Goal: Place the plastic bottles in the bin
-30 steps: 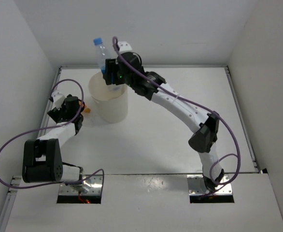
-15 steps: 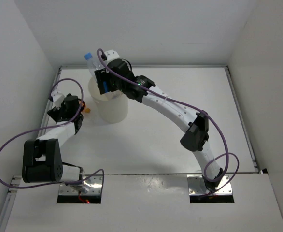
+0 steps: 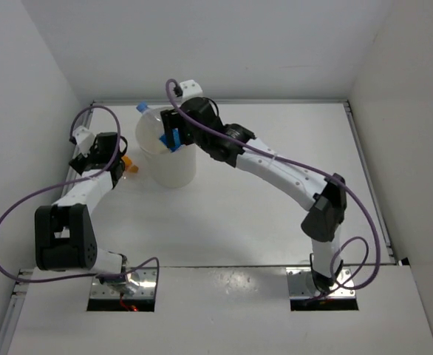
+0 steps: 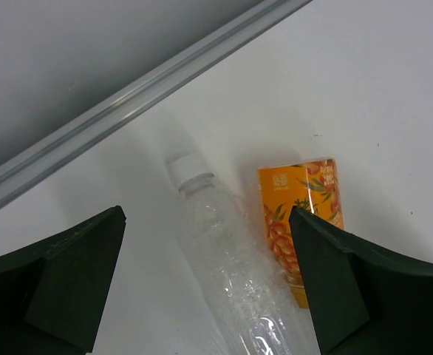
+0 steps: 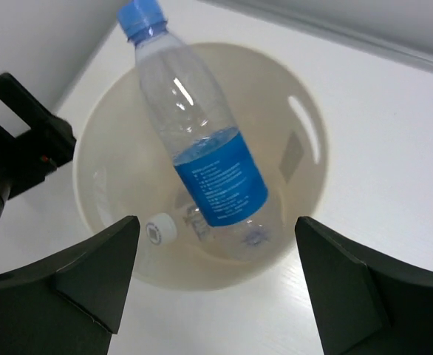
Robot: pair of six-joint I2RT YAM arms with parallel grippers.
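Observation:
The blue-capped, blue-labelled plastic bottle (image 5: 202, 140) leans inside the cream bin (image 5: 272, 89), its cap poking past the far-left rim. My right gripper (image 5: 216, 222) hangs open above the bin, its fingers well clear of the bottle. From above, that bottle (image 3: 152, 120) slants out of the bin (image 3: 174, 174) under the right gripper (image 3: 175, 133). My left gripper (image 4: 205, 218) is open and straddles a clear white-capped bottle (image 4: 216, 237) lying on the table. The orange carton (image 4: 299, 214) lies just right of it. From above, the left gripper (image 3: 122, 164) sits left of the bin, beside the orange carton (image 3: 128, 160).
A white cap (image 5: 159, 231) and something clear lie at the bin's bottom. A metal rail (image 4: 128, 111) along the side wall runs close behind the lying bottle and the carton. The left arm's purple cable (image 3: 24, 207) loops out to the left.
My right gripper opened and let go of the blue bottle, which dropped from upright above the rim into the bin. The left wrist shifted slightly toward the wall.

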